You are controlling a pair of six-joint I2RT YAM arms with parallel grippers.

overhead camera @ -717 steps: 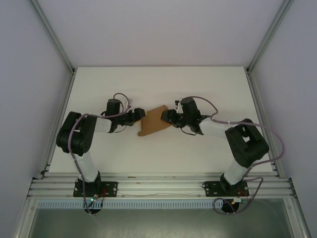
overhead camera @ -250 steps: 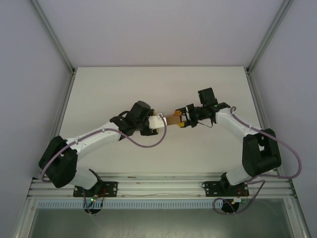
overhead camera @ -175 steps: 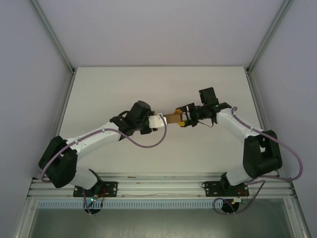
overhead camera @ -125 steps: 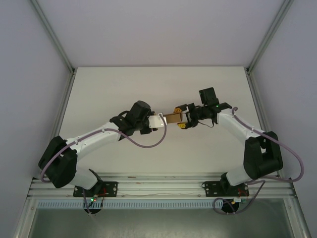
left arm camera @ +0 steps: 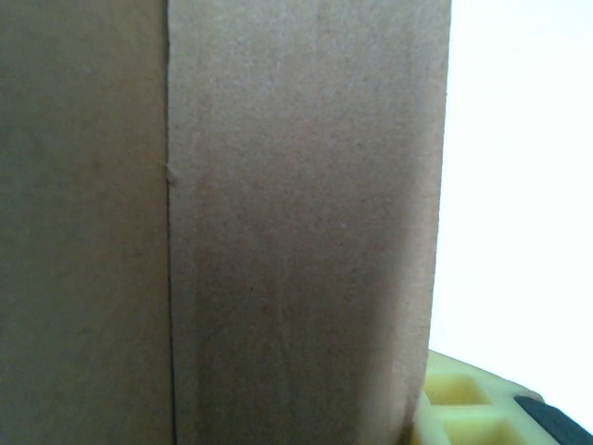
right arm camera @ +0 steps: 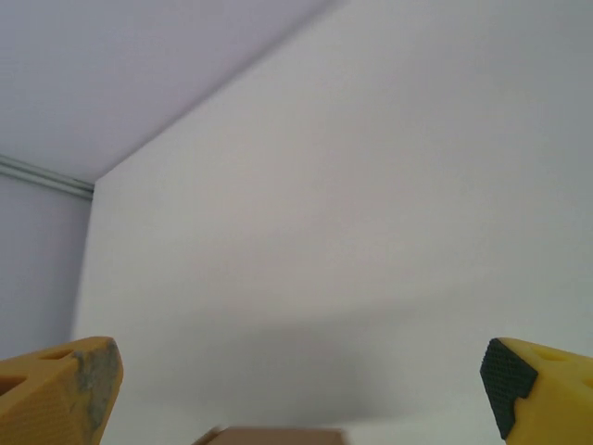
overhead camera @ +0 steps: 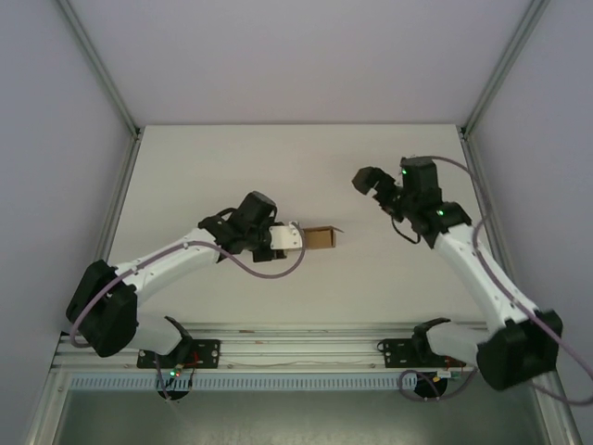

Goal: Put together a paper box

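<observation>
Tan cardboard sits in my left tool [overhead camera: 290, 238] alone now. Half a second ago my right tool [overhead camera: 366, 179] was pinching the other end of the paper box [overhead camera: 321, 238]. It has since let go and swung up and away toward the far right part of the counter [overhead camera: 232, 158], well apart from the box. In the right wrist view its fingers [right arm camera: 56, 389] stand wide with nothing between them, and a sliver of the box's top edge shows low in the frame.

My left tool looks clamped on the box's left end. In its wrist view the creased brown panel [left arm camera: 278, 232] is pressed close against the lens, and one yellow finger [left arm camera: 463, 399] peeks out from under it at the lower right. The box lies about the middle of the counter, a little toward the near edge. I cannot tell whether it rests on the surface or hangs just above it.

I take the release to mean a two-handed fold has just ended. The box now reads as a small, compact rectangular shape, though a flap seems to stick out at its right end, so I judge that closing is not finished.

By count: one paper box, two arms, two tools, one counter.
</observation>
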